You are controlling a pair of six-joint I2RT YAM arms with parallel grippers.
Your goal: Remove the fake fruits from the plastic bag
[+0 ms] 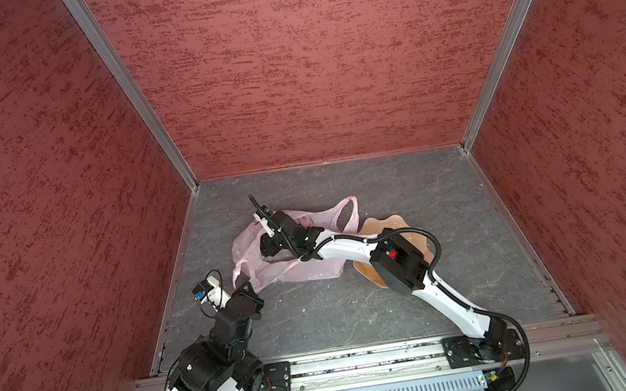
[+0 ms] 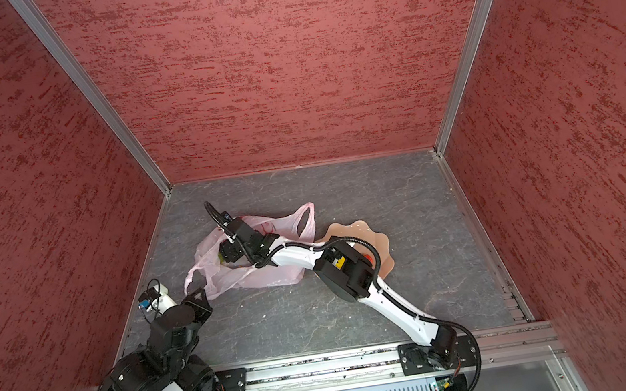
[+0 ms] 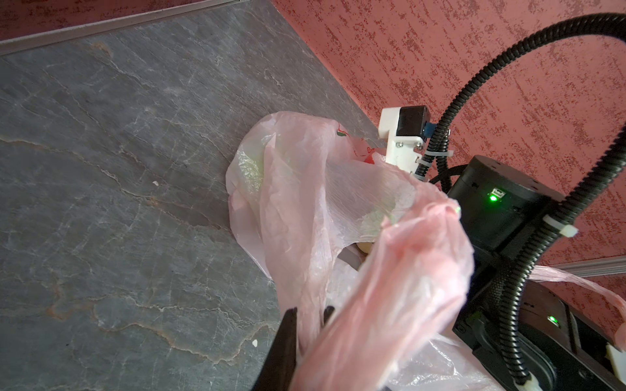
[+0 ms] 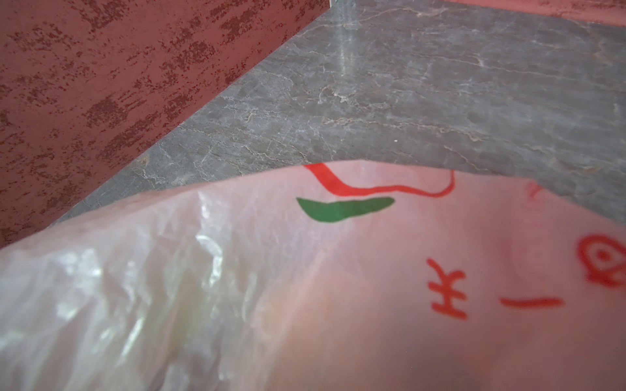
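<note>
The pale-pink plastic bag (image 1: 314,272) (image 2: 273,278) lies crumpled on the grey floor, left of middle. My left gripper (image 3: 310,311) is shut on a bunched strip of the bag (image 3: 305,189) at its near-left corner (image 1: 247,286). My right gripper (image 1: 269,249) (image 2: 227,253) reaches across and into the bag's mouth. Its jaws are hidden, because bag film with red and green print (image 4: 372,270) fills the right wrist view. Of the fake fruits, a green bit (image 2: 223,257) shows by the right gripper and a beige piece (image 3: 366,245) shows in the opening. A red one shows on the peach dish.
A peach wavy-edged dish (image 1: 381,224) (image 2: 354,228) sits right of the bag, partly under the right arm's elbow (image 1: 398,268). Red textured walls close in the floor on three sides. A metal rail (image 1: 369,358) carrying both arm bases runs along the near edge.
</note>
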